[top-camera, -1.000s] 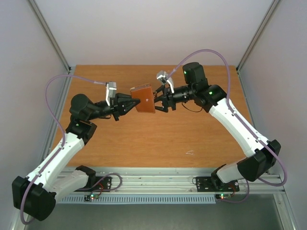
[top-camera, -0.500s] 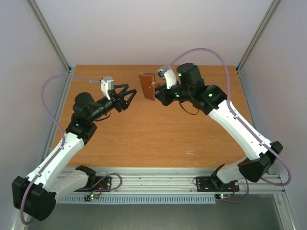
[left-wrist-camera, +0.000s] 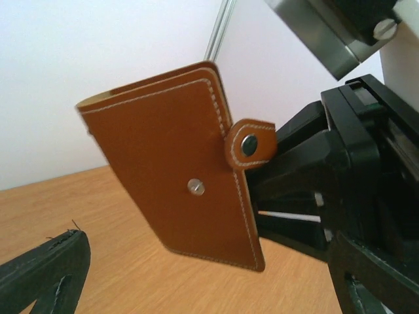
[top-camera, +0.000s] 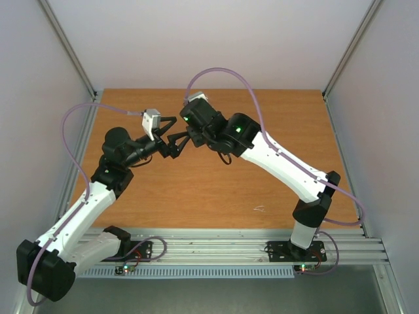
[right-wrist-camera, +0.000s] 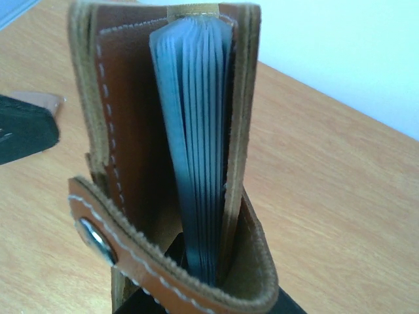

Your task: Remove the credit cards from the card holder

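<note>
Held the card holder [left-wrist-camera: 173,170] clamped in the right gripper [left-wrist-camera: 278,190], pinched at the tab end, with the rest jutting out past the fingertips and lifted off the surface [top-camera: 216,190]. Smooth tan leather, a flat rectangle with rounded corners and pale stitching along three edges. Carried a small rounded tab [left-wrist-camera: 250,142] with a metal snap cap, curled loose over the edge nearest the right gripper and not pressed onto the bare silver stud [left-wrist-camera: 196,187] at mid-face. Gaped slightly as seen from the right wrist, with a fan of thin blue-grey leaves [right-wrist-camera: 196,144] packed between raw, suede-like rims. Could not tell credit cards from pocket layers among them. Stretched the right arm far across toward the left gripper [top-camera: 178,139], its wrist hiding the holder from overhead. Sat on the left side, forearm angled inward, black fingers spread wide apart and holding nothing, with the holder just ahead of them and untouched. Warm orange wood grain, matte, below both.
</note>
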Controlling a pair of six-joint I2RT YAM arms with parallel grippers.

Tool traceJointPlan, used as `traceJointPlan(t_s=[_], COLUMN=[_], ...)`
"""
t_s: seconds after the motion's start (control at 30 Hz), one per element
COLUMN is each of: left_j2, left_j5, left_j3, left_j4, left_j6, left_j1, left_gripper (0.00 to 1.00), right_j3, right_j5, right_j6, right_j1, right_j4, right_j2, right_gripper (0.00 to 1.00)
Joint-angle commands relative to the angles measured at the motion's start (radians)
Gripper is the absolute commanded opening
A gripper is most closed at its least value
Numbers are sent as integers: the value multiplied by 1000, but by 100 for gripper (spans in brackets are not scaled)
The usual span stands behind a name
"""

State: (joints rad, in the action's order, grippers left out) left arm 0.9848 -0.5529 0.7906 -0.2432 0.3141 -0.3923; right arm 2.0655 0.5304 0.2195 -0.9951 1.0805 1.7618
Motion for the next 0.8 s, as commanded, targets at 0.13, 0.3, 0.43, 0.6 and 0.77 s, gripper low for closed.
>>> traceJointPlan(t_s=[0.13, 0.3, 0.43, 0.6, 0.77], left_j2=[-9, -9, -3, -23, -37], left_j5=[56, 221, 411, 501, 373], left_j3=[-12, -8, 13, 24, 31], left_j4=[14, 85, 151, 221, 205], left_j6=[-125, -245, -302, -342, -222], left_j1=[-27, -46, -45, -38, -27], left_gripper=[99, 99, 98, 87, 83], right_j3=[101, 102, 102, 12, -48], right_j5=[-133, -194, -228, -315, -506], right_j6=[-73, -118, -106, -100, -38], right_j1=[-25, -25, -20, 43, 92], right_j4=[8, -35, -26, -63, -90], right_j2=[21, -12, -25, -128, -180], right_gripper=[1, 1, 1, 1, 1])
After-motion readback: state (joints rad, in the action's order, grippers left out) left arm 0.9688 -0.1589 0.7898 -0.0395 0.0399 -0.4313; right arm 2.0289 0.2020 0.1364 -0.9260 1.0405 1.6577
